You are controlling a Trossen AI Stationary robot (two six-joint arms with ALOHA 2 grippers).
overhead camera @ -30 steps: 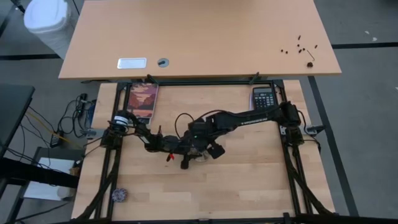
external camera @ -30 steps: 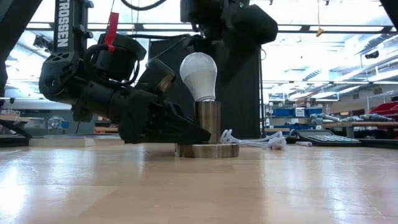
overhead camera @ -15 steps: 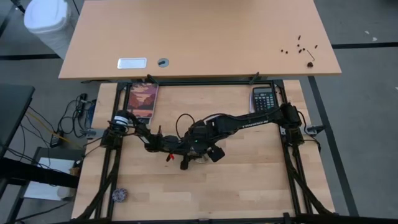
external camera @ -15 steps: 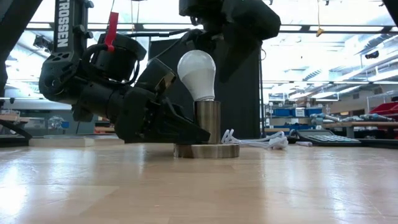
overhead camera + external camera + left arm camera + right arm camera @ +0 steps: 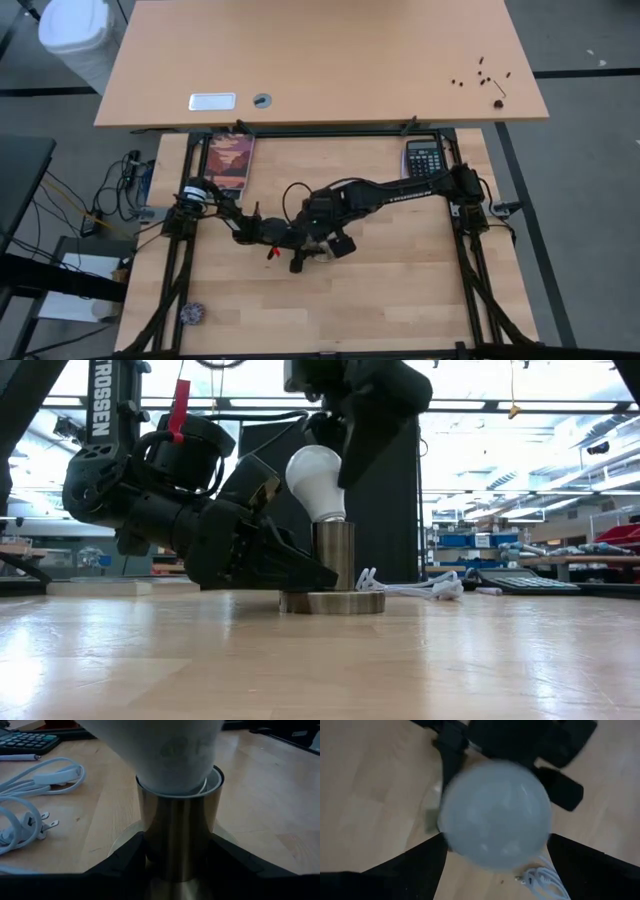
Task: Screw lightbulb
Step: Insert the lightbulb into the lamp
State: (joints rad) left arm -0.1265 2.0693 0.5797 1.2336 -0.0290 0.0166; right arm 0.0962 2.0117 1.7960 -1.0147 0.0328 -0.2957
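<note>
The white lightbulb (image 5: 315,480) stands with its narrow base in the top of a brass socket (image 5: 335,555). The socket's round foot (image 5: 332,601) rests on the table. The bulb leans a little toward the table's left. My left gripper (image 5: 178,850) lies low over the table, coming from the left, and is shut on the socket's cylinder. My right gripper (image 5: 495,852) hangs over the bulb (image 5: 495,815), with a finger on either side of its round head. In the high view the right gripper (image 5: 320,230) hides the bulb. My left gripper pinches the socket's upright brass cylinder (image 5: 177,835) between its two fingers (image 5: 131,857), low down near the foot. The fingers come in nearly level from the table's left. The socket stands upright on the table. My right gripper holds the bulb's round head (image 5: 335,465) between its two fingers (image 5: 415,870). It comes from above, pointing steeply down. The bulb's base sits in the socket's mouth (image 5: 207,782), and the bulb is tilted.
The socket's white cord (image 5: 410,585) lies coiled behind and to the right of it. A calculator (image 5: 425,157) sits at the far right and a book (image 5: 230,160) at the far left. A small round object (image 5: 192,313) lies near the front left corner.
My right gripper has rolled about its own pointing line above the bulb. The bulb's head has leaned toward the table's left while its base has stayed in the socket. The socket has not moved.
</note>
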